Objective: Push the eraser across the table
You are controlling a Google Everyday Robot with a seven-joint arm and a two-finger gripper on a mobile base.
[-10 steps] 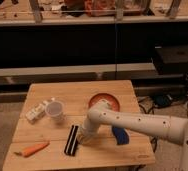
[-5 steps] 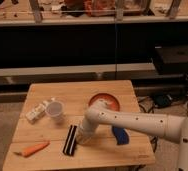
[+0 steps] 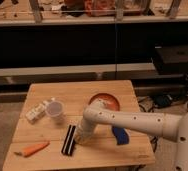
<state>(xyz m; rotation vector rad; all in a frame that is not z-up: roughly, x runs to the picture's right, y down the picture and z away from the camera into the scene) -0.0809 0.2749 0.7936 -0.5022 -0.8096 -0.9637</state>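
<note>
The eraser point(image 3: 69, 139) is a long black block with a pale lengthwise stripe. It lies near the front of the light-wood table point(image 3: 77, 95), pointing front to back. My white arm reaches in from the right. My gripper point(image 3: 82, 136) is low over the table, right against the eraser's right side. The arm's end covers the fingers. An orange carrot point(image 3: 32, 149) lies to the eraser's left at the front left corner.
A clear plastic cup point(image 3: 55, 111) and a small white box point(image 3: 35, 114) stand at the left. A red-orange plate point(image 3: 106, 101) lies behind the arm. A blue curved object point(image 3: 119, 135) lies right of the gripper. Dark shelving stands behind the table.
The gripper has moved left, and the eraser has shifted slightly left with it, toward the carrot.
</note>
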